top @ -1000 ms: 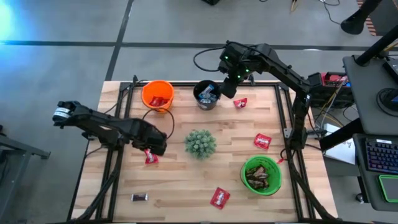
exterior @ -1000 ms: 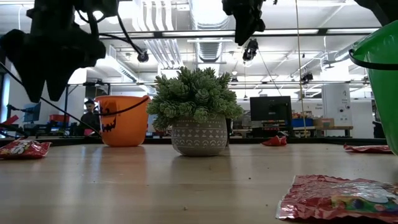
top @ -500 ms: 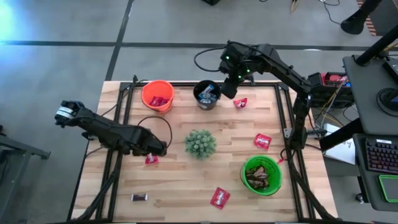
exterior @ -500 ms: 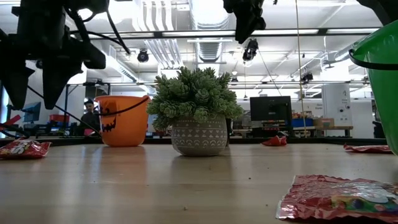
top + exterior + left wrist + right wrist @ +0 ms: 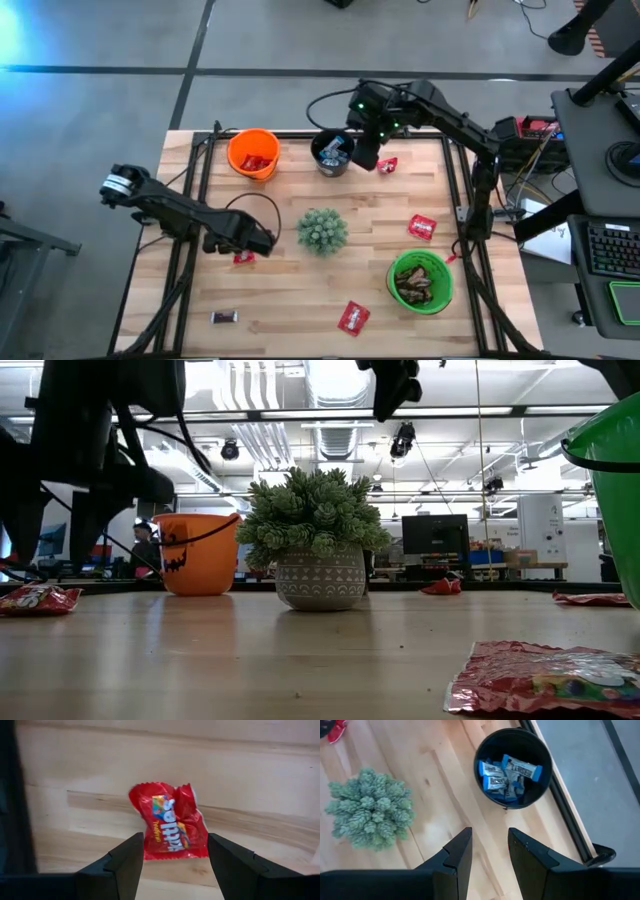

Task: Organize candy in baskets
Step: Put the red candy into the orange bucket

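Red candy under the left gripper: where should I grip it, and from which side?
Probably from straight above. The red candy lies flat on the table, crumpled, between the open fingers of the left gripper. Close across its narrow middle, where the wrinkled wrapper rises.

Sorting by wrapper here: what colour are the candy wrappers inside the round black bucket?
Blue and silver wrappers in the round black plastic bucket, clearest in the right wrist view.

Plant (image 5: pixel 322 230) mid-table, 2 baskets (image 5: pixel 253 153) behind it, 1 basket (image 5: pixel 421 282) front-right, candy (image 5: pixel 353 317) scattered between.
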Tool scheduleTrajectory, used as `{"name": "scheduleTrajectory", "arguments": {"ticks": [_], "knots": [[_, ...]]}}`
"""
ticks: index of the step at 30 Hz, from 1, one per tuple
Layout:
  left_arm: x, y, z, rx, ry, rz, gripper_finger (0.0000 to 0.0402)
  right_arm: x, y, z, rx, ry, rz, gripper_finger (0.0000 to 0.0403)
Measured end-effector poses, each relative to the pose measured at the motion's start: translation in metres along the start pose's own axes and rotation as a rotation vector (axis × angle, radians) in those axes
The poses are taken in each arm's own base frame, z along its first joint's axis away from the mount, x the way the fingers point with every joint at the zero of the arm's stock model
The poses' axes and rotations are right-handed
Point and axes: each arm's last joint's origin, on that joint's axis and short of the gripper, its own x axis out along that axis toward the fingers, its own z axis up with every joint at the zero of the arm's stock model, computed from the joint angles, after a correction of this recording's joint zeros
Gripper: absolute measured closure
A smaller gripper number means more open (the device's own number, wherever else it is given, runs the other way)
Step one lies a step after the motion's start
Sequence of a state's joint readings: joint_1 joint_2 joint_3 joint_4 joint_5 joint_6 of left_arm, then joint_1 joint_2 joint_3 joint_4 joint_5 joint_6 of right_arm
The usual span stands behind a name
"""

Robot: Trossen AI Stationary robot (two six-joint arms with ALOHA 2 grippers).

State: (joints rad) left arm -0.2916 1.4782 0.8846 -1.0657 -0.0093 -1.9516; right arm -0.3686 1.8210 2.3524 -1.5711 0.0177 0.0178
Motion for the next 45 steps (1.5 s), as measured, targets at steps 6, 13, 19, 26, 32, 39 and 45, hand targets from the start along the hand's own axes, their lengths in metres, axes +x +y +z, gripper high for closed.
{"name": "scheduleTrajectory", "arguments": {"ticks": [6,13,19,26,32,39,45], "knots": [[0.016,0.000,-0.002,-0.032,0.039,-0.032,0.0200,0.000,0.010,0.000,-0.027,0.000,0.013,0.0284],[0.020,0.003,0.000,-0.036,0.024,-0.015,0.0200,-0.001,0.020,-0.001,-0.055,0.000,0.026,0.0284],[0.025,0.007,0.001,-0.037,0.014,0.003,0.0200,-0.001,0.025,-0.001,-0.069,0.000,0.032,0.0284],[0.030,0.007,0.002,-0.034,0.013,-0.011,0.0200,-0.001,0.026,-0.001,-0.069,0.000,0.033,0.0284],[0.038,0.007,0.002,-0.022,0.026,-0.044,0.0220,-0.001,0.026,-0.001,-0.069,0.000,0.033,0.0284],[0.038,0.007,0.002,0.020,0.023,-0.056,0.0311,-0.001,0.026,-0.001,-0.072,0.000,0.033,0.0284],[0.031,0.003,0.001,0.088,-0.009,-0.073,0.0392,-0.001,0.026,-0.001,-0.080,0.000,0.033,0.0284]]}}
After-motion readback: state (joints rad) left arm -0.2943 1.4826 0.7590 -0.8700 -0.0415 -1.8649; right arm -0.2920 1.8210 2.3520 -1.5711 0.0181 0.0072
